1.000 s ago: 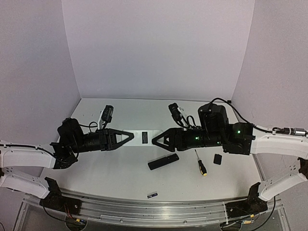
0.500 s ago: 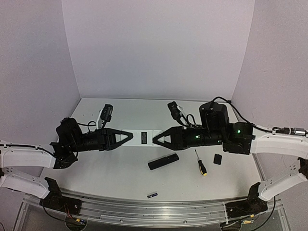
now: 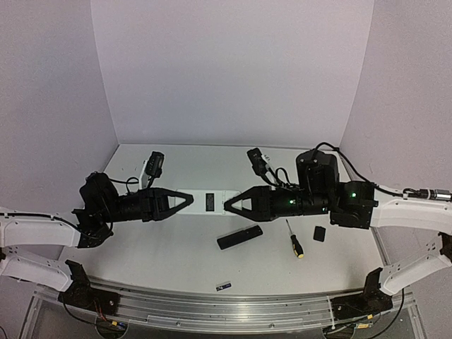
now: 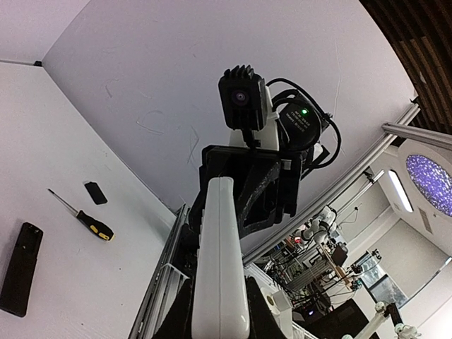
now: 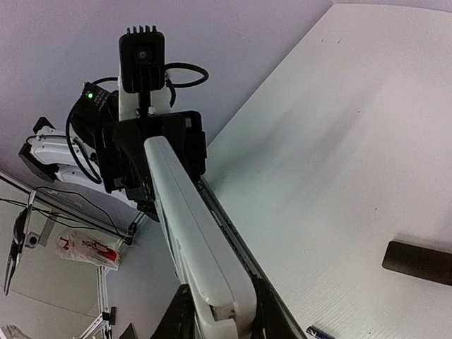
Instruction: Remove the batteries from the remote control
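A white remote control point(image 3: 210, 201) hangs level above the table, held at both ends. My left gripper point(image 3: 189, 200) is shut on its left end and my right gripper point(image 3: 227, 205) is shut on its right end. A dark rectangular label shows on the remote's top. One small dark battery point(image 3: 224, 286) lies on the table near the front rail, also in the right wrist view point(image 5: 321, 332). In the left wrist view the remote point(image 4: 220, 268) runs up between my fingers. In the right wrist view the remote point(image 5: 194, 240) does the same.
A black remote point(image 3: 239, 236) lies on the table below the held one. A screwdriver point(image 3: 294, 240) with a yellow-and-black handle and a small flat black cover point(image 3: 319, 234) lie to its right. A metal rail point(image 3: 233, 304) runs along the near edge. Walls close in on three sides.
My right gripper has shut on the white remote's right end; a second ago its jaws stood wider. The left gripper has kept its hold and barely moved.
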Robot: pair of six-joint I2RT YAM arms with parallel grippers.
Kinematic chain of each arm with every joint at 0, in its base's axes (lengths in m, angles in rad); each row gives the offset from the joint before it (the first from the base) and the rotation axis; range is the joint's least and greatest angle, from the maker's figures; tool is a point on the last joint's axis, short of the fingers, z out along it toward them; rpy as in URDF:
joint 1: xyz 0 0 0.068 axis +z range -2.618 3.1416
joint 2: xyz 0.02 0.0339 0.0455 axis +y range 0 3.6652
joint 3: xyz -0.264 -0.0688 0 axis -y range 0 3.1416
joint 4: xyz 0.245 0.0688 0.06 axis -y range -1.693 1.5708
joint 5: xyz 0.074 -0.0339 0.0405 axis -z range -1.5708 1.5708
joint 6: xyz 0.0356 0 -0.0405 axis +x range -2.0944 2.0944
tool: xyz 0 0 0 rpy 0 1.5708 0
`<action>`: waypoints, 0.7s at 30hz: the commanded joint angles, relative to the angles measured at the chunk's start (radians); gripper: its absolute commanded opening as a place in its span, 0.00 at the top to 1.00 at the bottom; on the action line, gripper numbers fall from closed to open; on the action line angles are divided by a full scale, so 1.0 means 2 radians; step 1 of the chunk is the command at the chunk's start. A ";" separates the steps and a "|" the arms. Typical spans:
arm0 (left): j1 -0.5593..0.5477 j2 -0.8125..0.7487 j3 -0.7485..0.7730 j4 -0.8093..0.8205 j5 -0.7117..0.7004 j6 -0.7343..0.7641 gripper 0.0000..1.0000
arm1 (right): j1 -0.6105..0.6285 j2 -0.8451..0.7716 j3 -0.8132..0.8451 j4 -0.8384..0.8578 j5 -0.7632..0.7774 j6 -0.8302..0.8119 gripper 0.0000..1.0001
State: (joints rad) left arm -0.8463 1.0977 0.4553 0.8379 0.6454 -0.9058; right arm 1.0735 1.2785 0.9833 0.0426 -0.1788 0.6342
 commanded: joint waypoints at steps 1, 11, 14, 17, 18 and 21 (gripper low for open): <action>-0.004 -0.012 0.010 -0.003 0.003 0.000 1.00 | -0.005 -0.002 0.009 -0.055 0.089 0.000 0.80; -0.005 -0.012 0.022 -0.041 -0.005 0.001 1.00 | -0.005 0.023 0.041 -0.105 0.121 0.002 0.73; -0.005 -0.013 0.025 -0.050 -0.010 0.001 1.00 | -0.005 0.029 0.047 -0.107 0.114 0.002 0.79; -0.005 -0.010 0.033 -0.080 -0.024 0.003 1.00 | -0.005 0.034 0.053 -0.113 0.109 0.002 0.84; -0.005 -0.008 0.038 -0.093 -0.030 0.003 1.00 | -0.005 0.035 0.056 -0.116 0.108 0.003 0.87; -0.005 0.001 0.050 -0.141 -0.058 0.003 1.00 | -0.005 0.039 0.061 -0.127 0.113 0.003 0.91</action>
State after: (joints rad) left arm -0.8482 1.0983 0.4753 0.6290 0.5540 -0.9043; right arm 1.0753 1.3409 1.0542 -0.1758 -0.0133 0.6447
